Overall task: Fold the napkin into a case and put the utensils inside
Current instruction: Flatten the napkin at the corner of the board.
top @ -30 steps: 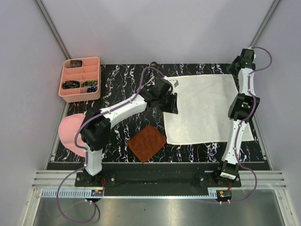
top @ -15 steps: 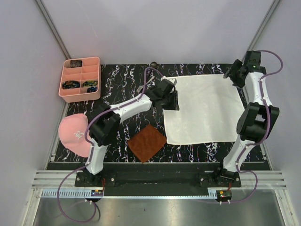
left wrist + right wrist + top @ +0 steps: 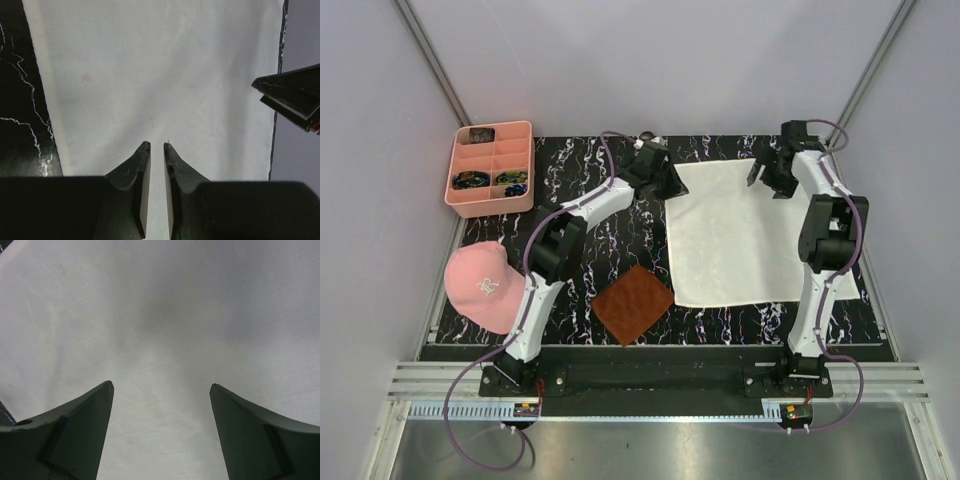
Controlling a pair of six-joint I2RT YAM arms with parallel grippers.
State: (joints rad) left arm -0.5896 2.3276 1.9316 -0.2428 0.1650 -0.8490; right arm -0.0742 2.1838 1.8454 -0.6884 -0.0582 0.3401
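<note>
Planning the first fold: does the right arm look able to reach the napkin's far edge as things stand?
Probably yes: the right gripper hangs open directly above the napkin near its far edge, and nothing lies between them.

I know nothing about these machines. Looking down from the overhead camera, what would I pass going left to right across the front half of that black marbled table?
Pink baseball cap → brown textured square mat → large cream-white cloth napkin.
</note>
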